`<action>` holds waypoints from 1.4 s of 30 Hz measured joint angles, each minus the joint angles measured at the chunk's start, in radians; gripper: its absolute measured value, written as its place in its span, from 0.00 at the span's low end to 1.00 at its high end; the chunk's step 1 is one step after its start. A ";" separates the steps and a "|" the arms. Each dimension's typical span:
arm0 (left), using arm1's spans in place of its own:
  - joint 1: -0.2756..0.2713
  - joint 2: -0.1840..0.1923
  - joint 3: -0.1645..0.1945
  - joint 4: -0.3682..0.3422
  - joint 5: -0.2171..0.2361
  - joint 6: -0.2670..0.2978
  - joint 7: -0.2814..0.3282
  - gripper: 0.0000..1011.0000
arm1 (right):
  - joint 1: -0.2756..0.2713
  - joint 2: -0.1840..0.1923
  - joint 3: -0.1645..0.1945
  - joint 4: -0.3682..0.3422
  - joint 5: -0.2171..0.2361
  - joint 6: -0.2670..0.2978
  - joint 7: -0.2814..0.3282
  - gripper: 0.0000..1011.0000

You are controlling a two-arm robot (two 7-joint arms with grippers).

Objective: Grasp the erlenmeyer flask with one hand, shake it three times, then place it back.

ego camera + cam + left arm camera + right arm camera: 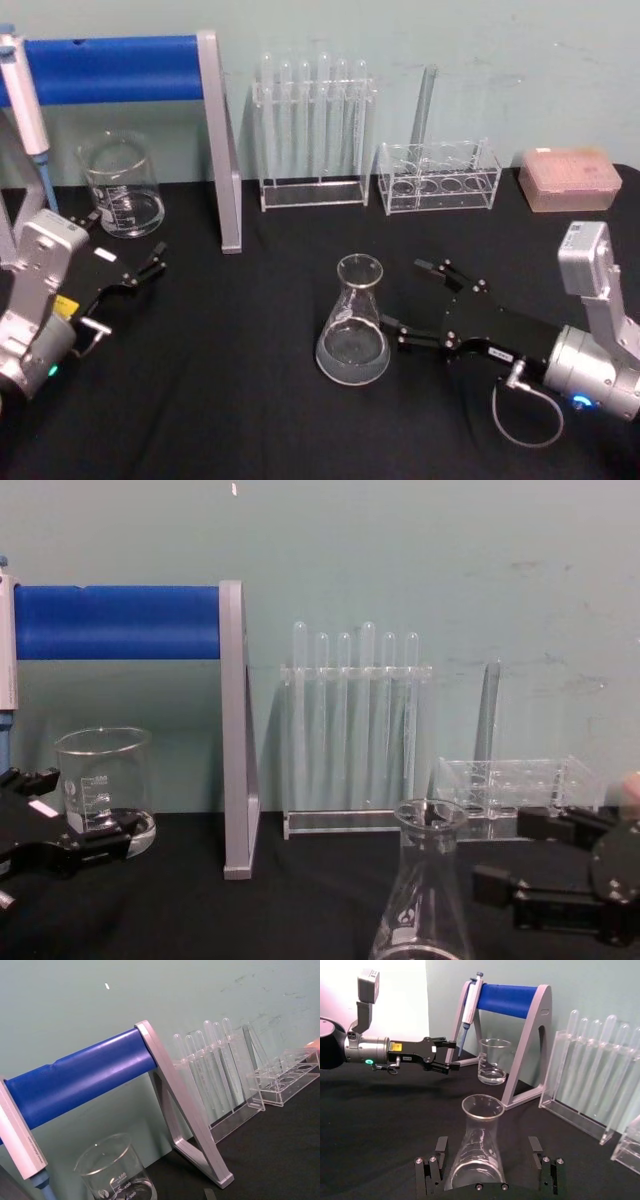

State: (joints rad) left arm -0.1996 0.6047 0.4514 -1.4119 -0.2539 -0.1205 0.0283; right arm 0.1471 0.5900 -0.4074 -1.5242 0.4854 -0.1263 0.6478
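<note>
Black table (250, 400): erlenmeyer flask (353, 325) upright at centre, standing just ahead of the wide-spread fingers (441, 1146) of the right gripper (404, 297); contact not discernible. Left gripper (147, 266) idle near the beaker (121, 185), fingers parted.

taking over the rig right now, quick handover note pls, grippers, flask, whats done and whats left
Right gripper: open, over the black table, fingers just short of the clear glass conical erlenmeyer flask, not closed on it.
Left gripper: open, idle at the left by the squat glass beaker.
Flask: upright on the table, centre.
Done: right gripper lined up.
Left, as it looks: move in, close, lift, shake three times, set back.
</note>
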 joint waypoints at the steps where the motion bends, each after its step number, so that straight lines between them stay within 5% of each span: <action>1: 0.000 0.000 0.000 0.000 0.000 0.000 0.000 0.99 | 0.006 -0.005 -0.006 0.006 -0.001 0.004 0.003 0.99; 42: 0.000 0.000 0.000 0.000 0.000 0.000 0.000 0.99 | 0.174 -0.104 -0.112 0.172 -0.010 0.029 0.053 0.99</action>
State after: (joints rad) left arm -0.1995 0.6047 0.4514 -1.4120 -0.2539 -0.1205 0.0283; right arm 0.3211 0.4859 -0.5191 -1.3521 0.4754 -0.0976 0.7008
